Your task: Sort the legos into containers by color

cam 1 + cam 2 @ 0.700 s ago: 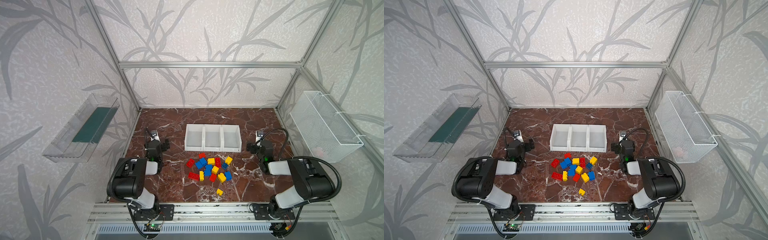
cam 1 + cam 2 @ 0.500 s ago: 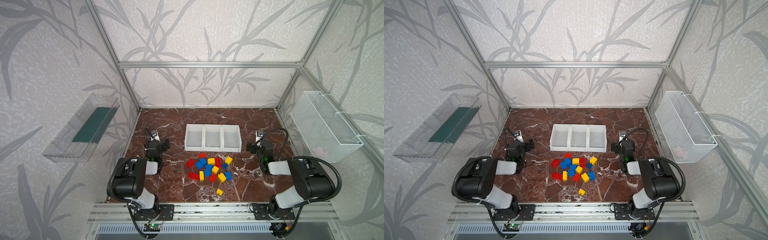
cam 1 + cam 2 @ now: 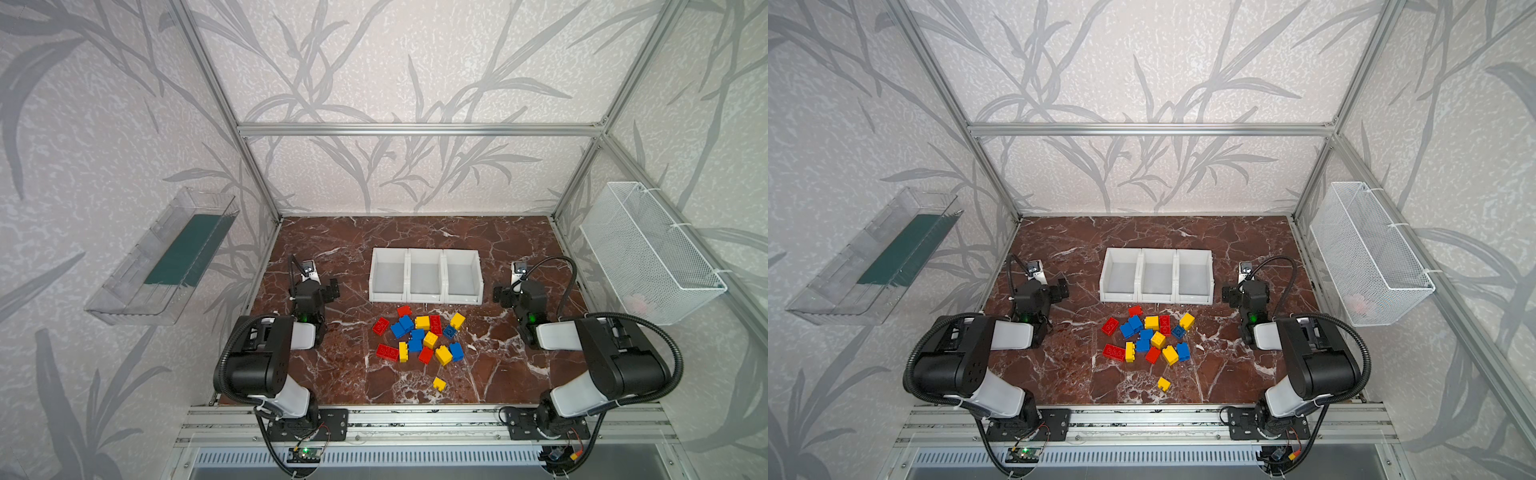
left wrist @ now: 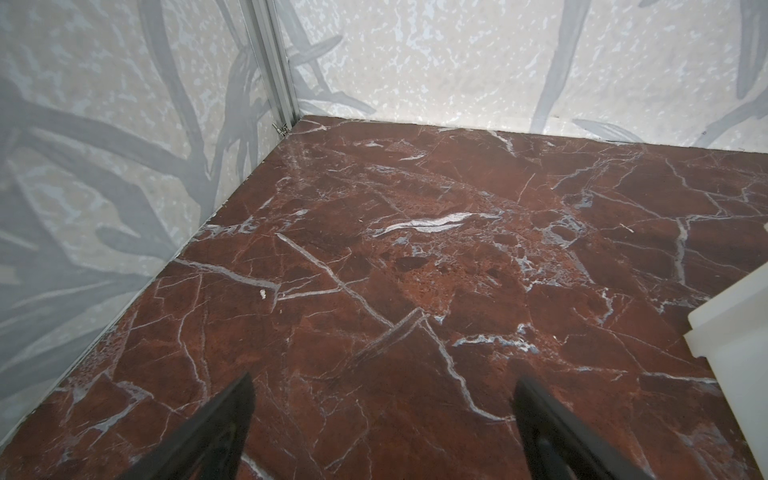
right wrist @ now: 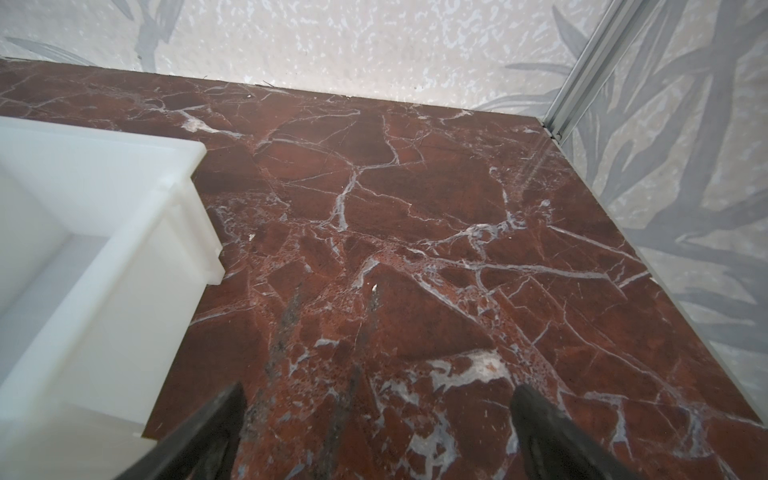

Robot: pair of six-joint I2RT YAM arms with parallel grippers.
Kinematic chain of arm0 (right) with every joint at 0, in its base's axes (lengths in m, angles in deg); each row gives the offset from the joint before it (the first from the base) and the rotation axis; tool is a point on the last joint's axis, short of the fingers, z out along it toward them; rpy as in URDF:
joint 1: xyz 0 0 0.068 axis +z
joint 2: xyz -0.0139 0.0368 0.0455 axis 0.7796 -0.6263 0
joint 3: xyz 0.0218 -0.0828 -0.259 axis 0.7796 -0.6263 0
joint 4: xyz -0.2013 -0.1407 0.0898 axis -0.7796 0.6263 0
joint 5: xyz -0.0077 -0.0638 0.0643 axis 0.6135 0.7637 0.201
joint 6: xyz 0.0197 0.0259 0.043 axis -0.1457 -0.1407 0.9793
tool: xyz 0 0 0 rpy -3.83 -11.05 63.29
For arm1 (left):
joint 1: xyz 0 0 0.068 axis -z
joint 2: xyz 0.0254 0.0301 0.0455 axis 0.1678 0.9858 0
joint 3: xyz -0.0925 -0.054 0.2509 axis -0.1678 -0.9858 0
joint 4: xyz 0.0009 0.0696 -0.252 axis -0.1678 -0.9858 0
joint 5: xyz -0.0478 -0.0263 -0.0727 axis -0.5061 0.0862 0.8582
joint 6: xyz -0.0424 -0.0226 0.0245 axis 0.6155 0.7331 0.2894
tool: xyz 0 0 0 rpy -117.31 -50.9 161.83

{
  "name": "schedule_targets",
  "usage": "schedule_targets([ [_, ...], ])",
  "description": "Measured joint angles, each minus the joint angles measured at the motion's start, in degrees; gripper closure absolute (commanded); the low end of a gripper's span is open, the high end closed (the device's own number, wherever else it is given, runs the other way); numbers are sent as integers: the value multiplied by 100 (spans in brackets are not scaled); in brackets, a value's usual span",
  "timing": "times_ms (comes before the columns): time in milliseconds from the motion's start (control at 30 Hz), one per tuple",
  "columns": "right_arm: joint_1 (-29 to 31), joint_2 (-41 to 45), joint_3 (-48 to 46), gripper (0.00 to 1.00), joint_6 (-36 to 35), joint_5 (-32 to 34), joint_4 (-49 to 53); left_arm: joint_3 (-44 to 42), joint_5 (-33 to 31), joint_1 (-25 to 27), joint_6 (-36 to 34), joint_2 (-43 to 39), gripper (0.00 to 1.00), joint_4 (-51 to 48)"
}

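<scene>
Tabletop of red-brown marble carries everything. Containers, three white bins joined in a row, sit centre-far. All three are empty in both top views, so sorting is not yet begun. Left gripper sits left of the row and right gripper right of it. Both have jaws spread wide over bare marble with nothing between them (wrist views show only stone and a bin corner). Legos lie in a loose heap just near of the bins, between the two arms. Red, blue and yellow are mixed, and many bricks touch or lean on neighbours. Lone yellow brick sits apart, nearer the front rail. Risks, as judged: wide jaws lowered into the packed heap could catch two bricks of different colour, or nudge neighbours and scatter them. Tilted bricks may twist or slip in the pinch. Both arms reaching into the same heap could collide mid-table. A release over a divider could drop a brick into the wrong bin. Bins carry no visible colour marks, so the colour assignment must be kept consistent.
</scene>
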Motion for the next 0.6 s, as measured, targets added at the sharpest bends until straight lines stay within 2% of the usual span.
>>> schedule_targets([
  [600, 0, 0, 0, 1, 0, 0, -4, 2, -70, 2, 4, -15, 1, -42],
])
